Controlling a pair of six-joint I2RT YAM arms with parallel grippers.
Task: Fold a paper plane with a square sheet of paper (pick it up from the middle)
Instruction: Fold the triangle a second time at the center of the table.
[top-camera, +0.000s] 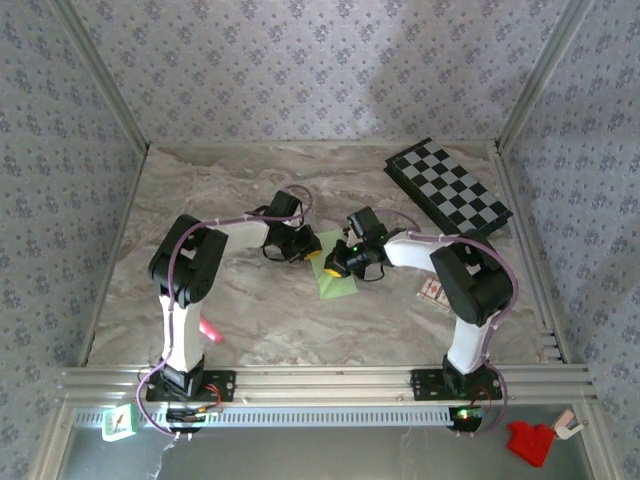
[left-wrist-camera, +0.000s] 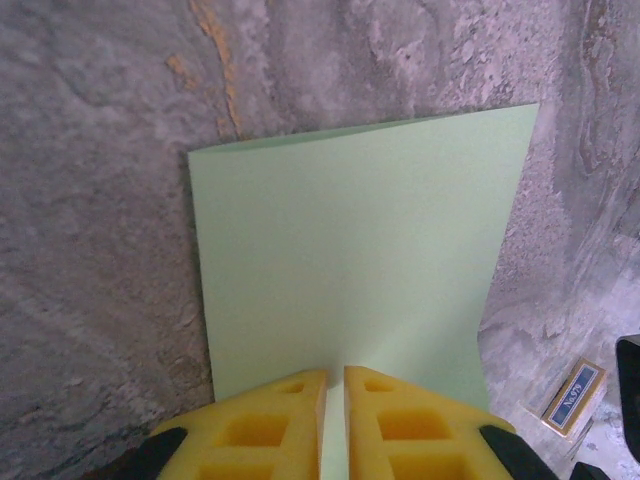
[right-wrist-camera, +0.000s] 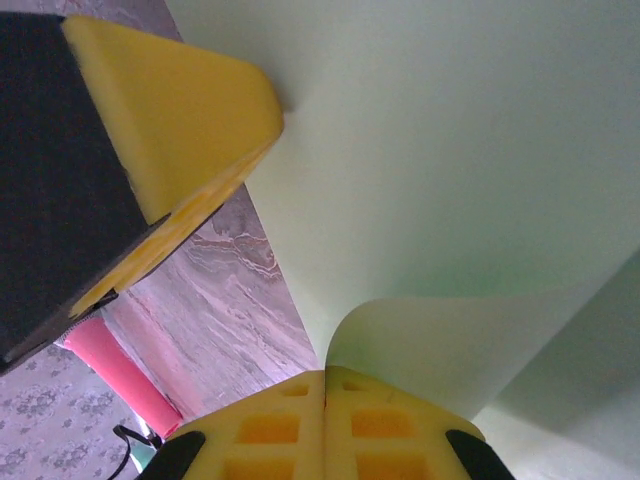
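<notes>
The square sheet of paper (top-camera: 340, 282) is pale green and lies lifted and bent at the middle of the table. In the left wrist view the sheet (left-wrist-camera: 360, 260) spreads away from my left gripper (left-wrist-camera: 335, 375), whose yellow fingers stand a sliver apart with the paper's near edge between them. My right gripper (right-wrist-camera: 325, 378) is shut on a curled flap of the sheet (right-wrist-camera: 450, 340). One left fingertip (right-wrist-camera: 180, 110) presses the sheet's far side in the right wrist view. From above, the left gripper (top-camera: 312, 245) and the right gripper (top-camera: 333, 266) meet over the paper.
A black-and-grey chequered board (top-camera: 450, 188) lies at the back right. A small printed card (top-camera: 432, 292) sits by the right arm. A pink marker (top-camera: 210, 330) lies near the left arm's base. Aluminium rails edge the marbled table (top-camera: 250, 310).
</notes>
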